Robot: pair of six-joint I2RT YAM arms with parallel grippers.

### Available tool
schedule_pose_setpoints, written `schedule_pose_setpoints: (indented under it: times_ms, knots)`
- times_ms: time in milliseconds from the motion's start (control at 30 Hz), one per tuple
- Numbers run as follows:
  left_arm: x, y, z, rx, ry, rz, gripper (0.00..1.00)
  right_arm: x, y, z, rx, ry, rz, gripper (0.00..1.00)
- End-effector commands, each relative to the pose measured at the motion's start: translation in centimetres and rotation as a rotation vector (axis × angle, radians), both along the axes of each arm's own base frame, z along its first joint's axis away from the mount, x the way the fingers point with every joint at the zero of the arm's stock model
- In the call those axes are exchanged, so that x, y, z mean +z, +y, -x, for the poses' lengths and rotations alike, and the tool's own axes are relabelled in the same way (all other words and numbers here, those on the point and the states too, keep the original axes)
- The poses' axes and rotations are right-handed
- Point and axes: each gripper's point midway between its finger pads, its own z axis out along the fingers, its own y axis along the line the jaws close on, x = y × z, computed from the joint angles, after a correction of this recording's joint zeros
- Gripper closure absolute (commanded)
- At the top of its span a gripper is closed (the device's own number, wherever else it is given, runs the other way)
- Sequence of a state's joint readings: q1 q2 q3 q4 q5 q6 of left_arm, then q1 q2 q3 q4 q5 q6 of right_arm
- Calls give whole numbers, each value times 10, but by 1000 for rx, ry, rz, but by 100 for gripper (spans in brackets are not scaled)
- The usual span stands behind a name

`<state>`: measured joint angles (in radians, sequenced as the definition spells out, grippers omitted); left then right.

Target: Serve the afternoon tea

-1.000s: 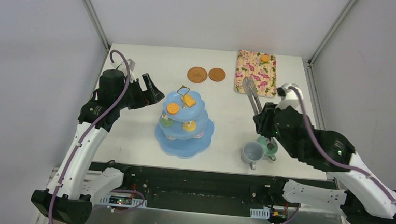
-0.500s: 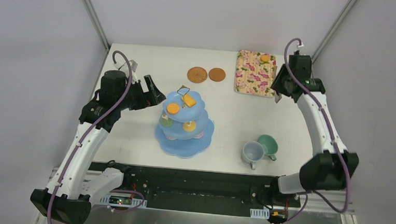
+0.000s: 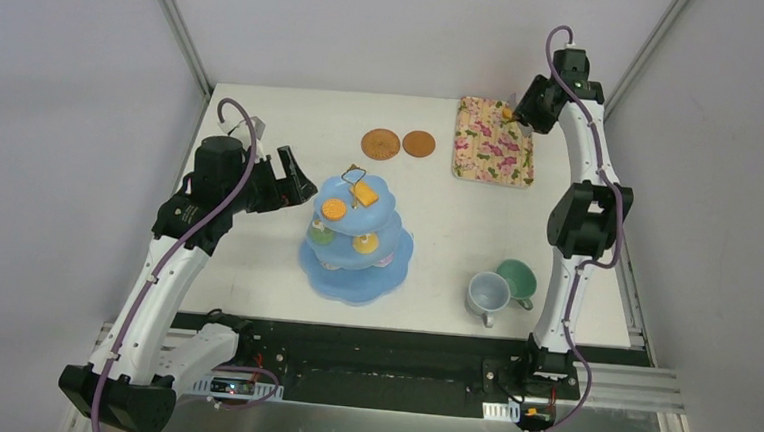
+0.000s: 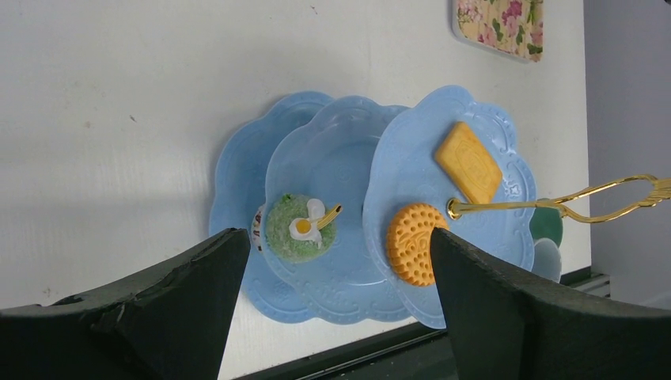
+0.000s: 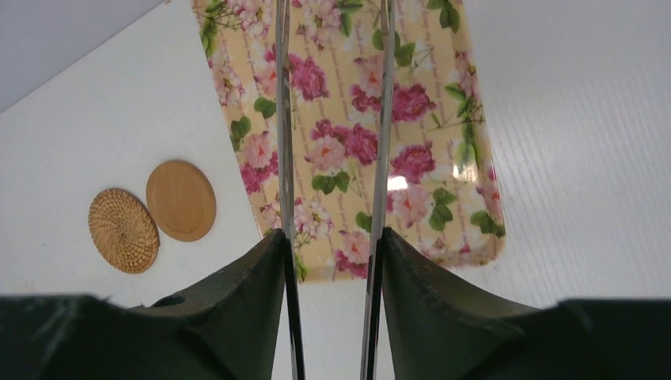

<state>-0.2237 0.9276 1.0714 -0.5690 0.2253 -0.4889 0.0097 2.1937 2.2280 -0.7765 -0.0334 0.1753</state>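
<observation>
The light-blue three-tier stand (image 3: 355,264) stands mid-table with a round orange biscuit (image 3: 333,210) and a rectangular one (image 3: 365,193) on its top tier and small donuts on the lower tiers. My left gripper (image 3: 298,183) is open and empty just left of the stand. In the left wrist view (image 4: 332,245) its jaws frame the stand (image 4: 348,166). My right gripper (image 3: 521,108) is part open, holding the metal tongs (image 5: 282,119) above the floral tray's (image 3: 491,143) far corner, by an orange biscuit (image 3: 509,112). The grey-blue cup (image 3: 486,295) and the green cup (image 3: 517,279) sit front right.
Two brown round coasters (image 3: 380,144) (image 3: 418,143) lie left of the tray. They also show in the right wrist view, one woven (image 5: 123,229) and one smooth (image 5: 180,199). A gold loop handle (image 4: 554,202) tops the stand. Enclosure walls and frame posts stand close behind the tray.
My right arm has swung from beside the cups to the far right, stretching out over the tray's back corner with the tongs. The left arm has not moved.
</observation>
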Motion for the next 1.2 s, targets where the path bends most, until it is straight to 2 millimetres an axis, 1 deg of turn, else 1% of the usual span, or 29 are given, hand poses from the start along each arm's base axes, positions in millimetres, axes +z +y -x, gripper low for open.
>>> schedule_pose_setpoints:
  times_ms: [0, 233, 367, 533, 667, 733, 900, 1033, 1167]
  knots:
    - [7, 4, -1, -2, -29, -41, 11, -7, -5, -4, -17, 56, 2, 50]
    - [-2, 4, -5, 2, -1, -50, 11, -39, -6, -18, -1, 69, 16, 46]
    - [-2, 3, -10, 1, 0, -52, 11, -57, -7, -25, 11, 75, 32, 46]
    - [-2, 3, -13, 0, 1, -62, 11, -77, -11, -40, 28, 61, 61, 46]
    - [-1, 4, -15, 1, 1, -73, 11, -83, -9, -53, 66, 27, 71, 46]
    - [-1, 5, -17, 3, 2, -80, 10, -86, -9, -57, 80, 18, 82, 47]
    - [-2, 4, -20, 3, 7, -85, 10, -90, -10, -64, 118, -3, 111, 48]
    - [-4, 3, -23, 0, 13, -84, 10, -92, -8, -67, 179, -17, 159, 48]
    - [-4, 3, -24, 0, 16, -86, 10, -96, -8, -71, 183, -23, 183, 48]
